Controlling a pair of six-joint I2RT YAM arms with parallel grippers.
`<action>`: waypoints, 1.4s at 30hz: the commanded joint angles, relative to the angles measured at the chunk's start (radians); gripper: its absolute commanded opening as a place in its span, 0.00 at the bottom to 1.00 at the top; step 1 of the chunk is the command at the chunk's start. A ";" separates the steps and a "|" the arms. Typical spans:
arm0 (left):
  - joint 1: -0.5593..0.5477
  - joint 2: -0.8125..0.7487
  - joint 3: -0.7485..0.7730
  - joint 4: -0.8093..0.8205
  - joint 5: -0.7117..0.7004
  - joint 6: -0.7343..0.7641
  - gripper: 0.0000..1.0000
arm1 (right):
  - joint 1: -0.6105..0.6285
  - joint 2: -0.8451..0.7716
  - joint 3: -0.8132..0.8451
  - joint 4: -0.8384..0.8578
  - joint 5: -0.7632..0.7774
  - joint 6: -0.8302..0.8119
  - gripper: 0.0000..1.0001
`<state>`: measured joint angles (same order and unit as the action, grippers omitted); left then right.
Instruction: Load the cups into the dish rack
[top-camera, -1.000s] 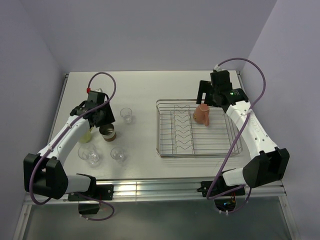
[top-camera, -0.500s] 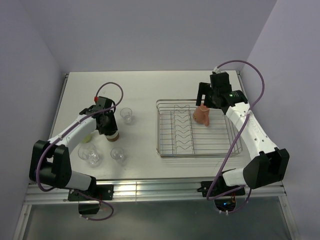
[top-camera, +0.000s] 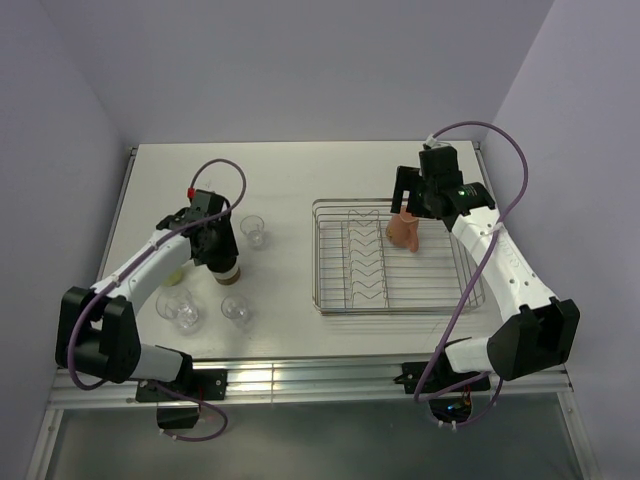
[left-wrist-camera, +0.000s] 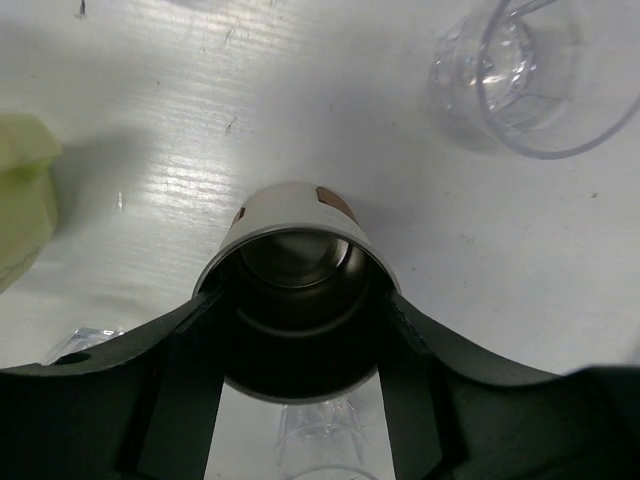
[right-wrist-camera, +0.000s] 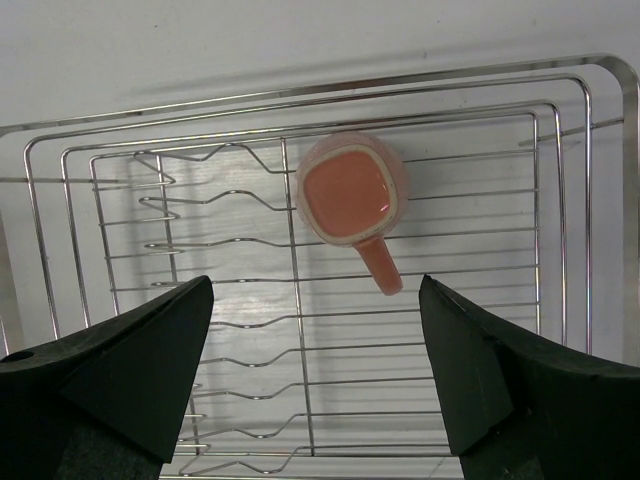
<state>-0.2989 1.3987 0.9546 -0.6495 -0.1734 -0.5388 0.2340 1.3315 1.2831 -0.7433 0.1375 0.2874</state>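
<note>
Brown metal cup stands on the table between my left fingers, which lie close against both its sides, though I cannot tell whether they clamp it. My right fingers are spread wide and empty above the rack, where the pink mug sits upside down beside the dividers, near the far rim.
</note>
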 joint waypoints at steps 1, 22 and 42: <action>-0.005 -0.055 0.064 0.007 0.008 0.011 0.62 | 0.008 -0.020 -0.005 0.032 0.008 -0.001 0.91; -0.106 0.057 0.092 -0.047 -0.063 0.025 0.48 | 0.011 -0.018 -0.001 0.025 0.016 -0.002 0.90; -0.140 0.000 0.459 -0.225 -0.100 0.085 0.00 | 0.027 -0.009 0.054 0.010 0.021 0.001 0.89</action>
<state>-0.4355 1.4910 1.2617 -0.8417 -0.2970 -0.4885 0.2489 1.3315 1.2846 -0.7444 0.1417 0.2874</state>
